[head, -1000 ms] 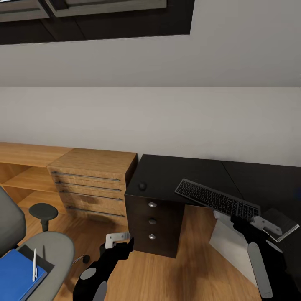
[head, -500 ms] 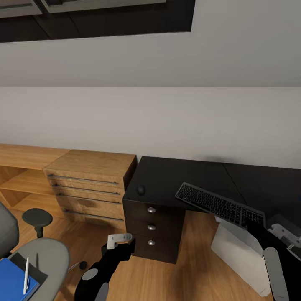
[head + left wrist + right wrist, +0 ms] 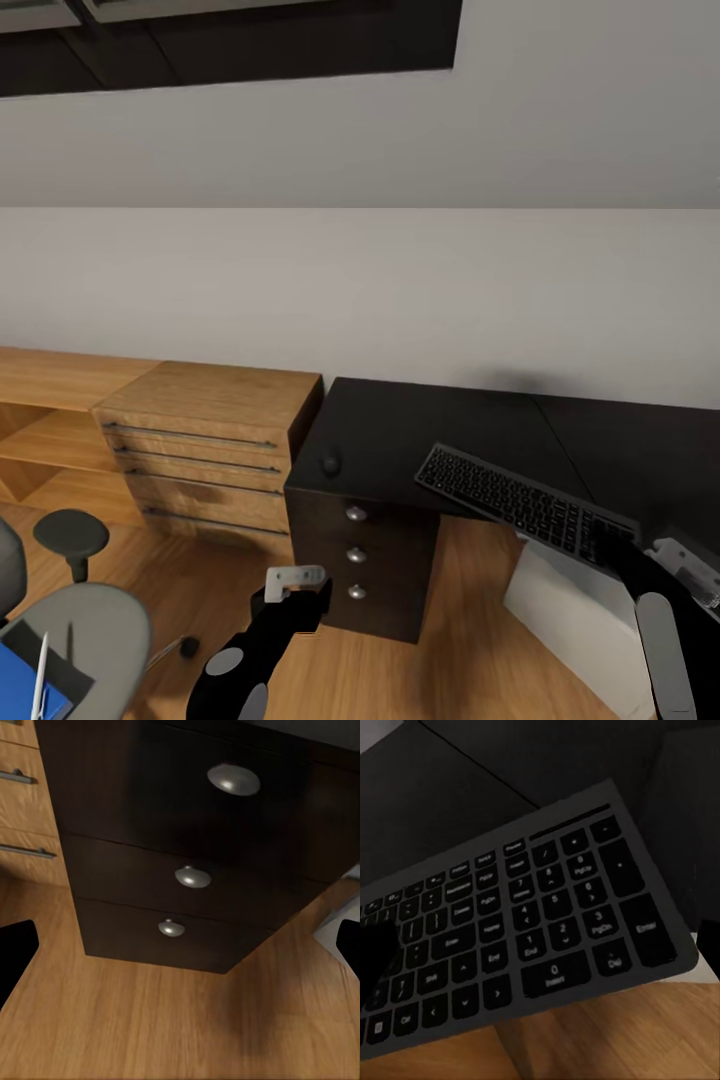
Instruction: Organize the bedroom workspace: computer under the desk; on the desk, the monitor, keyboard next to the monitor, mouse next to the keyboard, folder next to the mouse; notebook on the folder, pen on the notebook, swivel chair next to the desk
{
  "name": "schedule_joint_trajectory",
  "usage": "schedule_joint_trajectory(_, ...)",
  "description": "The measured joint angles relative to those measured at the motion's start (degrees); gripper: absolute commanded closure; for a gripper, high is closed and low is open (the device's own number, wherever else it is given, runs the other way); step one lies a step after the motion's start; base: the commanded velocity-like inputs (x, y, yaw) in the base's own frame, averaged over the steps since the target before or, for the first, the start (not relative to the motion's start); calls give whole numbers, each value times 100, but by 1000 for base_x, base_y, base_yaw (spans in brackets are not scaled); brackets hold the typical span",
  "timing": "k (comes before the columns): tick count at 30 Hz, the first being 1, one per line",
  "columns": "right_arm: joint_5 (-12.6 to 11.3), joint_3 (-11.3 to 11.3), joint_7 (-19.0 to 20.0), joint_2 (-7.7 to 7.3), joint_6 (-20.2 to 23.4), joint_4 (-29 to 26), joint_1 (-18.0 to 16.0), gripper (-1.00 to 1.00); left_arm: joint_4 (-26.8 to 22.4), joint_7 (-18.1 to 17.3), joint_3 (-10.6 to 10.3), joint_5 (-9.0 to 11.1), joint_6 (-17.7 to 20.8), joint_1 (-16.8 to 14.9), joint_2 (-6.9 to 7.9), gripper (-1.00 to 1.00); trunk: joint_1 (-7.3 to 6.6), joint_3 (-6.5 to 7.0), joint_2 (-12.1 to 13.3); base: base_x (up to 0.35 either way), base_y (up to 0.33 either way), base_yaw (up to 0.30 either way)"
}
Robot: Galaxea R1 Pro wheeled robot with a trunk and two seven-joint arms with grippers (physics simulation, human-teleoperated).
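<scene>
Black keyboard is the thing in play. From the head view it lies on the desk, over the front edge, with part of it hanging past that edge above the pale computer. Its long axis runs slantwise, from the middle of the desk toward the right front, and the near end meets the right gripper. Whether those fingers are pinched on it, I can't tell; the arm covers the contact. The mouse rests near the desk's left front corner, well apart from the keyboard. Down at the left, the chair carries the blue folder with the pen lying on it. The left gripper hangs empty in front of the drawers.

Left wrist view: both fingers spread wide, nothing between them, facing the three knobbed drawers over the wood floor.

Right wrist view: keys up, number-pad end closest, floor showing under the near edge. One fingertip lies against the keys. My guess is it's light and stiff but slim and slick, so hold a short end and keep it level.
</scene>
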Motion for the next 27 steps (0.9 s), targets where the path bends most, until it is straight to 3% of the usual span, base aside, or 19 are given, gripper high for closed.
schedule_joint_trajectory(27, 28, -2, 2, -3, -20, 1, 0, -100, 36, -8, -15, -4, -1, 0, -6, -100, 2, 0, 0, 105, -20, 0)
